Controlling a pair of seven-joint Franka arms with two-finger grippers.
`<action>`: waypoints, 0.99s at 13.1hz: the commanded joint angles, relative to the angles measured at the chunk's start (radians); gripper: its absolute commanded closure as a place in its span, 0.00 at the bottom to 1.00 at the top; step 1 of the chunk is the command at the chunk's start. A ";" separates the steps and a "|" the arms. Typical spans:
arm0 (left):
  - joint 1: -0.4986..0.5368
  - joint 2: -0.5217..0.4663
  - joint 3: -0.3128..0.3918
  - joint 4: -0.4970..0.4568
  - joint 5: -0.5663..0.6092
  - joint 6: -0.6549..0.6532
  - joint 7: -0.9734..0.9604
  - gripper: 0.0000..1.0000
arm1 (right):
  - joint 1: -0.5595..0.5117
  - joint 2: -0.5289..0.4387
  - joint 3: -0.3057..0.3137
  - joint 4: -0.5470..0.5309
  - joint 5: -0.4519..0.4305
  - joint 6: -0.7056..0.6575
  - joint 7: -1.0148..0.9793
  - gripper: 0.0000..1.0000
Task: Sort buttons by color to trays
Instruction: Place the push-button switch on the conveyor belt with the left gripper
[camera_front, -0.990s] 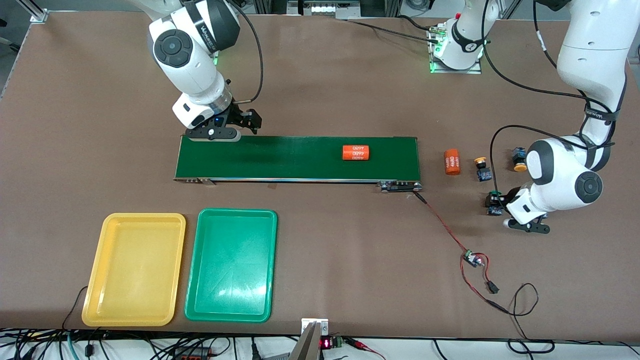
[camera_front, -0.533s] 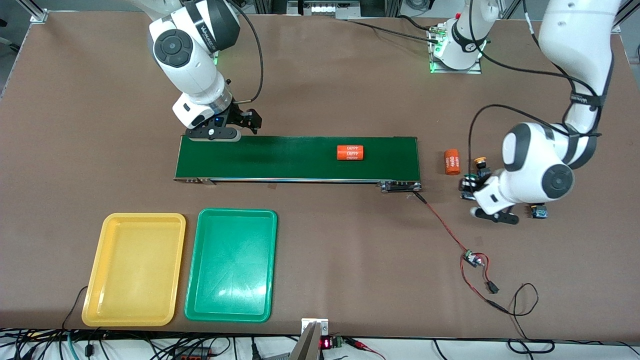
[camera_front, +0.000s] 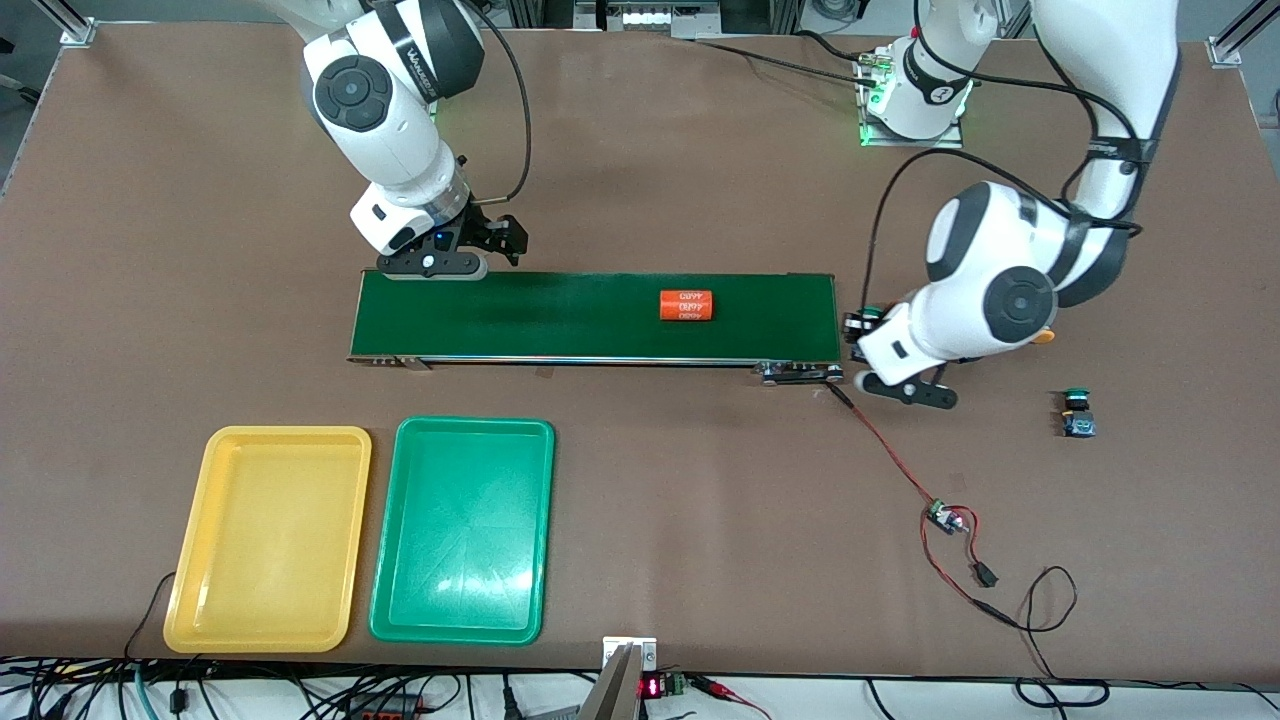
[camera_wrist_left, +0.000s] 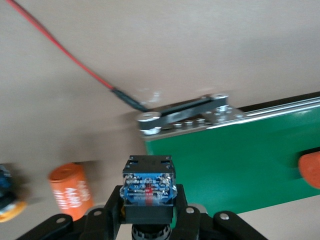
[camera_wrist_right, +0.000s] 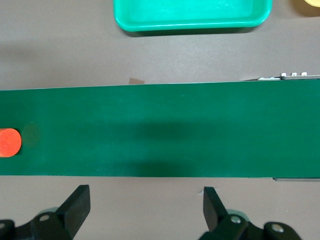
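Observation:
My left gripper (camera_front: 860, 326) is shut on a green-capped button (camera_wrist_left: 149, 186) and holds it over the table just off the conveyor belt's end toward the left arm. A second green-capped button (camera_front: 1077, 412) stands on the table. A yellow cap (camera_front: 1045, 337) peeks out from under the left arm, and a yellow-capped button (camera_wrist_left: 7, 202) also shows in the left wrist view. The yellow tray (camera_front: 268, 538) and the green tray (camera_front: 462, 530) lie side by side, both empty, nearer to the camera than the belt. My right gripper (camera_front: 497, 240) hangs open and waits over the table beside the belt's other end.
The dark-green conveyor belt (camera_front: 560, 315) carries an orange cylinder (camera_front: 686, 305). Another orange cylinder (camera_wrist_left: 70, 191) lies on the table off the belt's end near the left gripper. A red-and-black wire with a small board (camera_front: 945, 518) runs from the belt toward the camera.
The left arm has carried the green-capped button from the cluster of buttons to the belt's end. The cylinder on the belt has drifted toward the right arm's end. The right arm shifted slightly.

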 joint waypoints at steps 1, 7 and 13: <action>-0.003 -0.002 -0.038 -0.095 -0.027 0.137 -0.038 1.00 | 0.015 0.007 -0.007 0.015 -0.010 -0.004 0.037 0.00; -0.023 0.002 -0.101 -0.209 -0.025 0.300 -0.162 1.00 | 0.020 0.015 -0.007 0.015 -0.027 0.003 0.040 0.00; -0.038 0.018 -0.101 -0.196 -0.012 0.300 -0.179 0.00 | 0.032 0.029 -0.007 0.013 -0.030 0.048 0.046 0.00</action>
